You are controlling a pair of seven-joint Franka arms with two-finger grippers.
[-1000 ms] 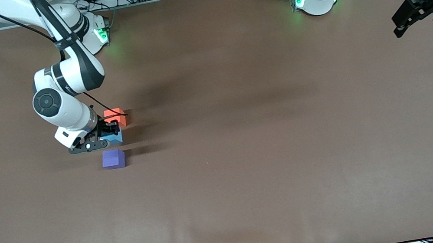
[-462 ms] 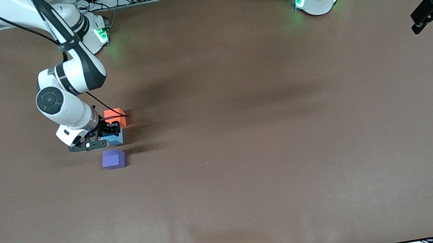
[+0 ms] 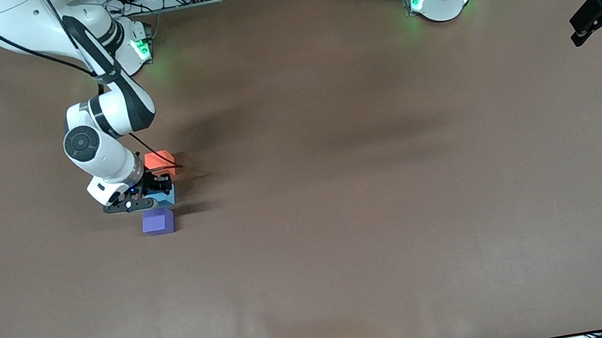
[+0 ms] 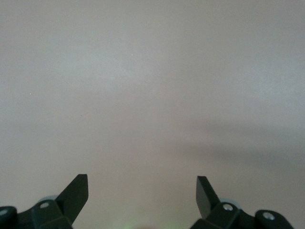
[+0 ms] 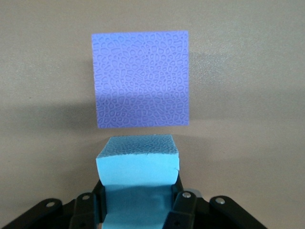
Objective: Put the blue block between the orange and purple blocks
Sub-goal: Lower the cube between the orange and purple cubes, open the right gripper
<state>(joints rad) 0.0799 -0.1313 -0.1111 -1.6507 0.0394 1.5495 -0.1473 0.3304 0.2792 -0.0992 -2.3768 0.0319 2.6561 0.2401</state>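
Front view shows you three cubes, one of each colour: the right gripper [image 3: 158, 194] is clamped on the blue block [image 3: 166, 197] between the orange block [image 3: 159, 159] and purple block [image 3: 157, 222], while the left gripper [image 3: 600, 21] waits with fingers apart at the table [image 3: 384, 228] edge.

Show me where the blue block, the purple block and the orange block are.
blue block [image 5: 138, 164], right wrist view, its pale face above the fingers.
purple block [image 3: 157, 221], front view, top face.
orange block [image 3: 159, 158], front view, top face.
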